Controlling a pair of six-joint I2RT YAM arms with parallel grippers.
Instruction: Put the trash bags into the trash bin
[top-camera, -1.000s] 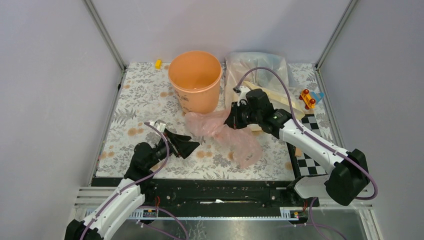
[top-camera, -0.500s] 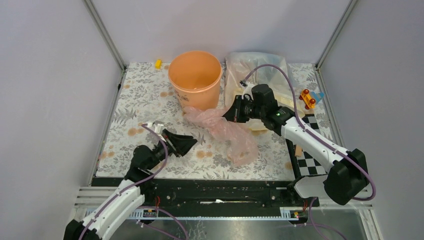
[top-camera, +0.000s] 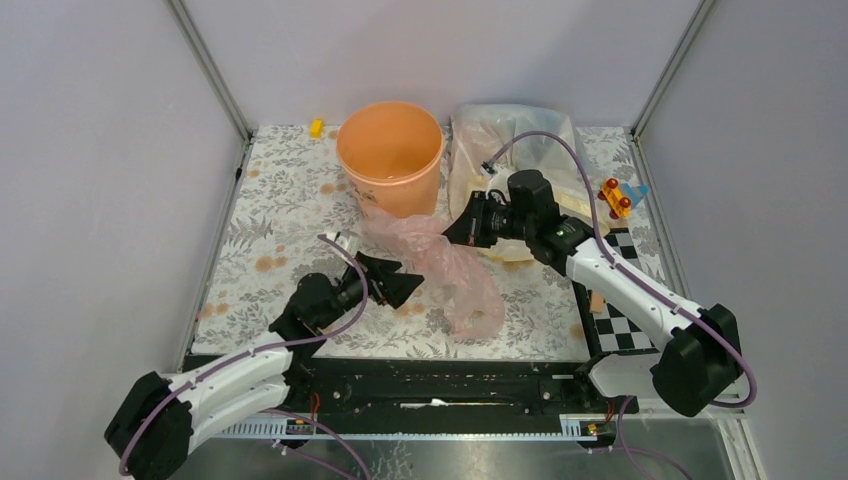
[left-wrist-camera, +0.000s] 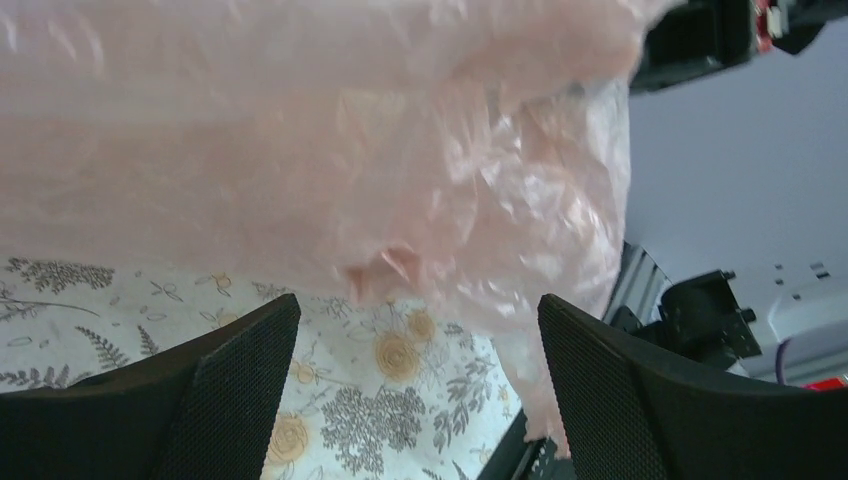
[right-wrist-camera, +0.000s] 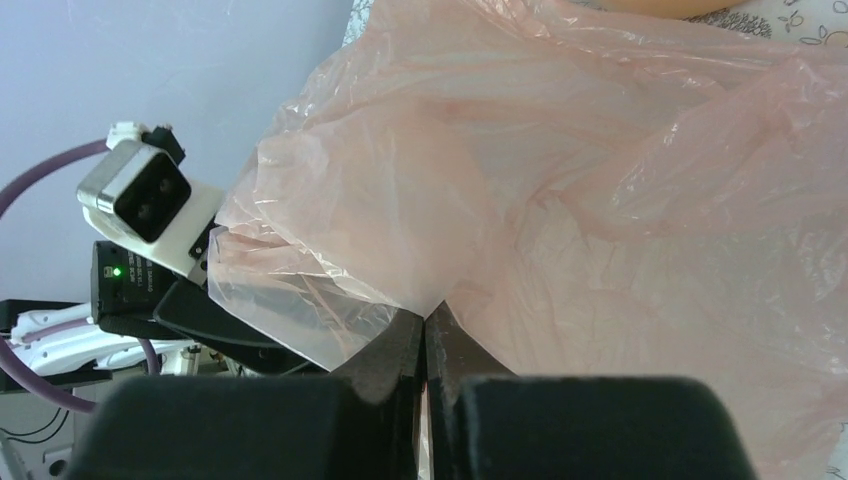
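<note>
The pale-pink trash bag (top-camera: 455, 268) hangs crumpled from my right gripper (top-camera: 452, 232), just in front of the peach-orange trash bin (top-camera: 390, 160). In the right wrist view the gripper (right-wrist-camera: 425, 318) is shut on a fold of the bag (right-wrist-camera: 620, 180). My left gripper (top-camera: 408, 283) is open beside the bag's left edge. In the left wrist view the bag (left-wrist-camera: 330, 150) fills the upper frame above the open gripper (left-wrist-camera: 418, 330), not between its pads.
A clear whitish bag (top-camera: 515, 135) over a cream-yellow one lies right of the bin. A small red-and-yellow toy (top-camera: 618, 196) sits at the far right, a yellow piece (top-camera: 316, 127) at the back left. A checkered board (top-camera: 618, 290) lies at the right edge.
My left arm has moved right and forward, bringing its open gripper up to the bag. My right gripper has lifted the bag slightly toward the bin; the bag now hangs narrower.
</note>
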